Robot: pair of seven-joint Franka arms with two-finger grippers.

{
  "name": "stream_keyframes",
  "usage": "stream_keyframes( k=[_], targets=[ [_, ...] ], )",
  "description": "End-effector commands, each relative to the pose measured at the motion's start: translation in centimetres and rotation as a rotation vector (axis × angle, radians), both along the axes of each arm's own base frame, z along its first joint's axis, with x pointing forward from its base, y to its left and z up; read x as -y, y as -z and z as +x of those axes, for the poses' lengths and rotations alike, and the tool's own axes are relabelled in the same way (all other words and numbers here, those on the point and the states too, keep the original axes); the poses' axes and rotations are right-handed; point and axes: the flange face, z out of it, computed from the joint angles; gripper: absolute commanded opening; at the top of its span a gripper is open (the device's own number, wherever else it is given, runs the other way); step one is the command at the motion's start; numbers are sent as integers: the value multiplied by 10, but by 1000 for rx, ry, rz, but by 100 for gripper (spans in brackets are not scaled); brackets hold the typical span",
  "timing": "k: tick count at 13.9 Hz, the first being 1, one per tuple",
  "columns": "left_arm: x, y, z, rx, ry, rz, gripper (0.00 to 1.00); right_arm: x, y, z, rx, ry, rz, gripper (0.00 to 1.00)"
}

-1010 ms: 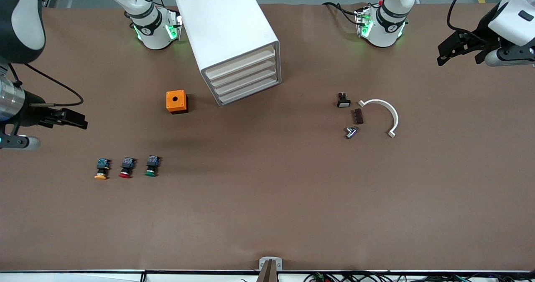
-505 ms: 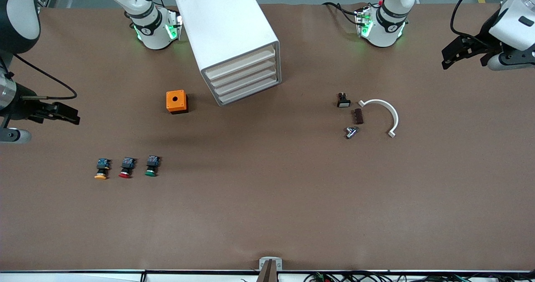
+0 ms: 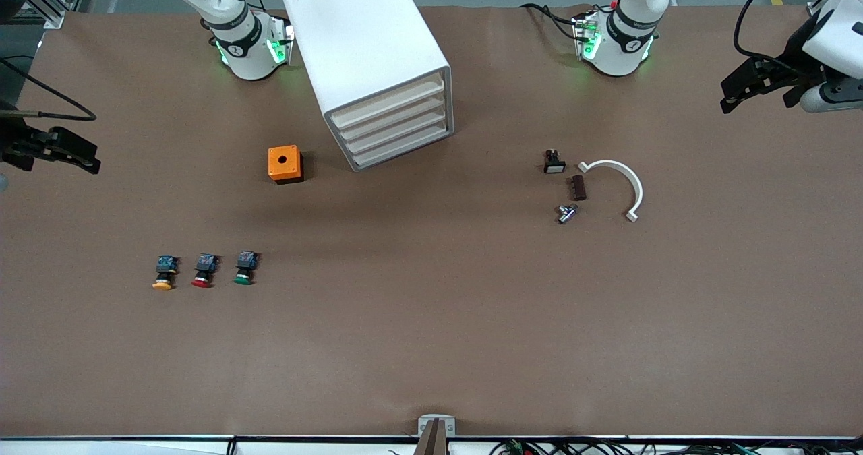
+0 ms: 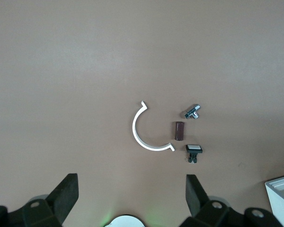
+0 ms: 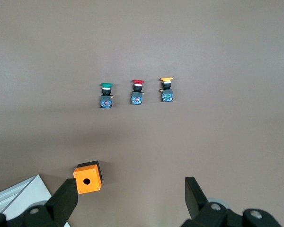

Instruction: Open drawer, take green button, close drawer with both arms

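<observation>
The green-capped button (image 3: 244,268) lies on the table (image 3: 431,320) beside the red-capped button (image 3: 203,269), nearer the front camera than the orange box (image 3: 284,164). All drawers of the white drawer unit (image 3: 377,64) are closed. The right gripper (image 3: 67,150) and the left gripper (image 3: 741,91) hang over their table ends, jaws wide, empty.

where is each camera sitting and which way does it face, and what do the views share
Front view: high across the table, facing the robots; shows both bases, the white drawer cabinet, the open left gripper and open right gripper.
Left wrist view: on the left arm's wrist, looking down past its fingers at the white curved bracket.
Right wrist view: on the right arm's wrist, looking down past its fingers at the green-capped push button.
Shared: front and right wrist views both show the orange box with a hole.
</observation>
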Motion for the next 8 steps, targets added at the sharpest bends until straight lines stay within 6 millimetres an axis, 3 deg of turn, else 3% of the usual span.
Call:
stream_keyframes(
  k=[1,3,8],
  targets=[
    [0,-5,3,10,3,14,100,14,-8,-19,5,23,104,100],
    [1,-7,1,12,6,14,100,19,-2,-21,-16,29,138,100],
    [5,-6,-1,10,13,16,100,19,14,-51,13,27,122,100]
  ],
)
